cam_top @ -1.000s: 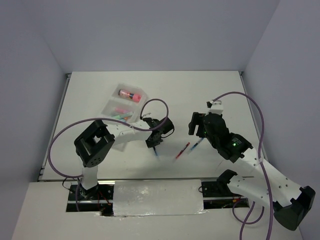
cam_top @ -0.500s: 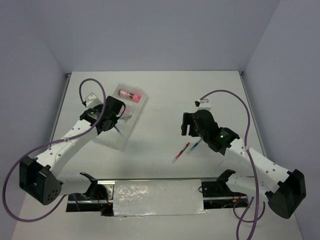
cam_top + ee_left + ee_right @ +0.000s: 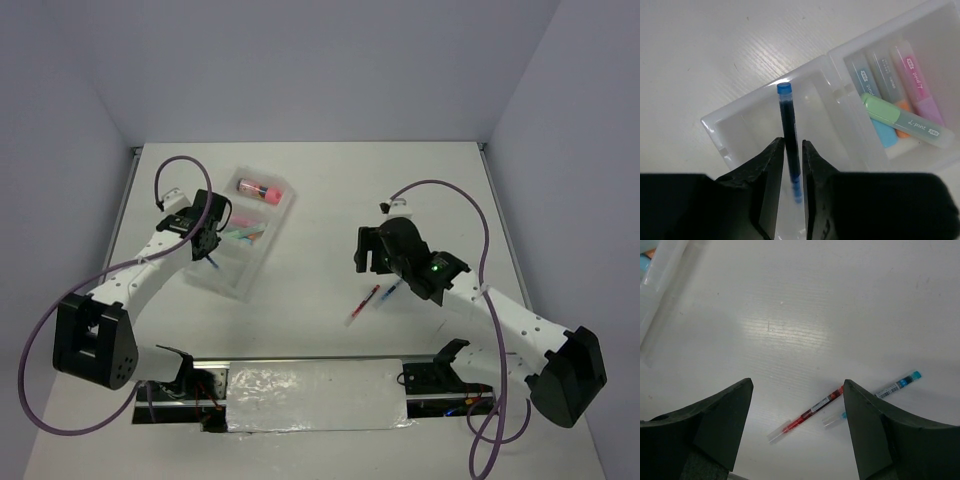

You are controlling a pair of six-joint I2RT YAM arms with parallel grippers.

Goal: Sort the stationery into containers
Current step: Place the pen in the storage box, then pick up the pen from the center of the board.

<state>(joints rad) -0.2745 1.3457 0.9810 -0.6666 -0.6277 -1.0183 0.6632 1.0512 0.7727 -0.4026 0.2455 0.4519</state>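
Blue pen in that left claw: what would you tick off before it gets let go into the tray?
1. Blue pen sits between the left gripper's fingers: ok.
2. Pen's tip is over the tray's end compartment: ok.
3. Highlighters lie in the next compartment, clear of the pen: ok.
4. Right gripper is open, with the red pen in its view: ok.
5. Red pen lies clear of the teal-tipped pen beside it: ok.

In the tray (image 3: 232, 282), the tube (image 3: 258, 188) lies at 12 o'clock, highlighters (image 3: 243, 234) in the middle; two pens (image 3: 366, 300) lie at its 4 o'clock.
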